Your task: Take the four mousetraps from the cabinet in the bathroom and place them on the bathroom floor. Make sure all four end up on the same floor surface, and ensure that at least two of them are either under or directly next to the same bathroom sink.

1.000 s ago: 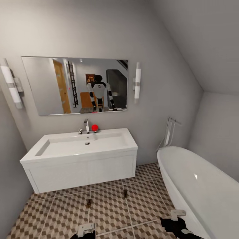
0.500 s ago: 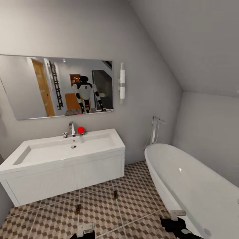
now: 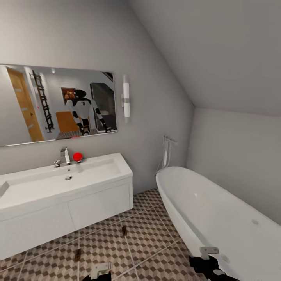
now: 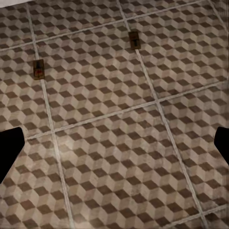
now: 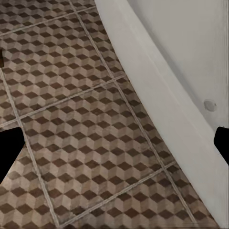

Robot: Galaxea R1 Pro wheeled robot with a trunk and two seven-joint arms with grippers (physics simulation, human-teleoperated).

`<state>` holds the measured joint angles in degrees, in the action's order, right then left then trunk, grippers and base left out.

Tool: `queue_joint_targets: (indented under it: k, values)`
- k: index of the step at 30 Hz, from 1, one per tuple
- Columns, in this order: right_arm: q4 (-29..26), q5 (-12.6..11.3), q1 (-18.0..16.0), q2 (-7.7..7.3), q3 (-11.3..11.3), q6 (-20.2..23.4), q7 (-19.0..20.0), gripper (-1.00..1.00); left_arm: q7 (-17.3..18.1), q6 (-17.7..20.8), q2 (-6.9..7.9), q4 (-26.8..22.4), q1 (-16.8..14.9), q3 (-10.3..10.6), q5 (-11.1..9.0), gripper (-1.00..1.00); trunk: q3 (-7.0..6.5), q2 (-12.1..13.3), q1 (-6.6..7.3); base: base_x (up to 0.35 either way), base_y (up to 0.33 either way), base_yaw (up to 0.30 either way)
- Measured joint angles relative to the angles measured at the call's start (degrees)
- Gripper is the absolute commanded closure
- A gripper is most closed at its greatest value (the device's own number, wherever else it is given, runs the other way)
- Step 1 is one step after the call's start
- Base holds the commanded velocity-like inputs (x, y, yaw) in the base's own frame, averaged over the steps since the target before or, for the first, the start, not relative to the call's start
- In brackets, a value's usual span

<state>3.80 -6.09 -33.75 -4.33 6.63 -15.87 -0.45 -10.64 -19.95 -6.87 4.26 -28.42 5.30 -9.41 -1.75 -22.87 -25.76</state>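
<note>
Two mousetraps lie flat on the floor in front of the sink — one at 6 o'clock from its right corner, the other at 8 o'clock from the first, well apart. The bathtub stands at 3 o'clock. Left gripper and right gripper hang low over the tiles — both spread wide, holding nothing.

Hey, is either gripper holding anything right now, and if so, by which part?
Nothing is held: left gripper and right gripper are open over bare floor.
</note>
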Motion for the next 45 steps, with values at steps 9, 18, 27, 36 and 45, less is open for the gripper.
queue_joint_targets:
  k: [9,18,27,36,45]
  values:
    - [0.0,0.0,0.0,0.00,0.0,0.0,0.0,-1.00,0.3,-0.2,-0.04,0.0,0.5,0.0,0.0,-1.00,-0.20,0.0,0.00,0.000,0.000,-0.272]
    - [0.0,0.0,0.0,0.00,0.0,0.0,0.0,-1.00,0.4,-0.2,-0.04,0.0,0.8,0.0,0.0,-1.00,-0.41,0.0,0.00,0.000,0.000,-0.272]
    - [0.0,0.0,0.1,0.00,0.0,0.0,0.0,-1.00,0.2,-0.2,-0.04,0.0,0.8,0.0,0.0,-1.00,-0.62,0.0,0.00,0.000,0.000,-0.272]
    - [0.0,0.0,0.1,0.00,0.0,0.0,0.0,-1.00,0.2,-0.2,-0.04,0.0,0.9,0.0,0.0,-1.00,-0.82,0.0,0.00,0.000,0.000,-0.272]
    - [0.0,0.0,0.1,0.00,0.0,0.0,0.0,-1.00,0.2,-0.2,-0.04,0.0,1.0,0.0,0.0,-1.00,-1.02,0.0,0.00,0.000,0.000,-0.272]
